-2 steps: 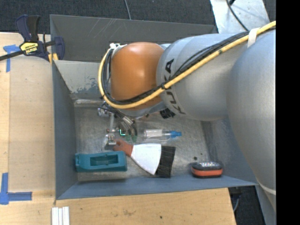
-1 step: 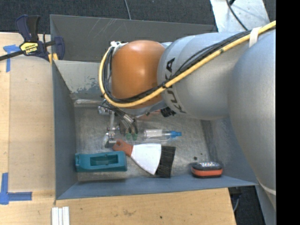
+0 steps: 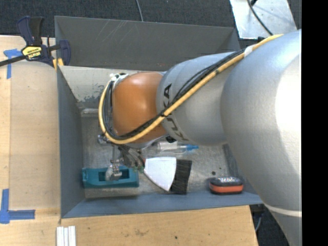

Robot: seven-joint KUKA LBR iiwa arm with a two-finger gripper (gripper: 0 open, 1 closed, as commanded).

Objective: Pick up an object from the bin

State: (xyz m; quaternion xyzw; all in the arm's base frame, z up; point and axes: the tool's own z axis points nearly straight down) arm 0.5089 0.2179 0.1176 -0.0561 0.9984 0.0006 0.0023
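Note:
My gripper [image 3: 117, 172] reaches down at the front left of the bin, its fingertips right at the top of a teal block-shaped thing [image 3: 95, 177] lying along the front wall. The fingers look close together on the teal thing's middle. Just to the right lies a white flat piece [image 3: 161, 171] with a black brush-like strip [image 3: 181, 177] against it. A clear syringe-like tube with a blue tip [image 3: 177, 148] lies behind them, partly under the arm.
A small grey and orange oval thing [image 3: 226, 185] lies at the front right by the wall. The arm with its orange cover and yellow cable hides the bin's middle and right side.

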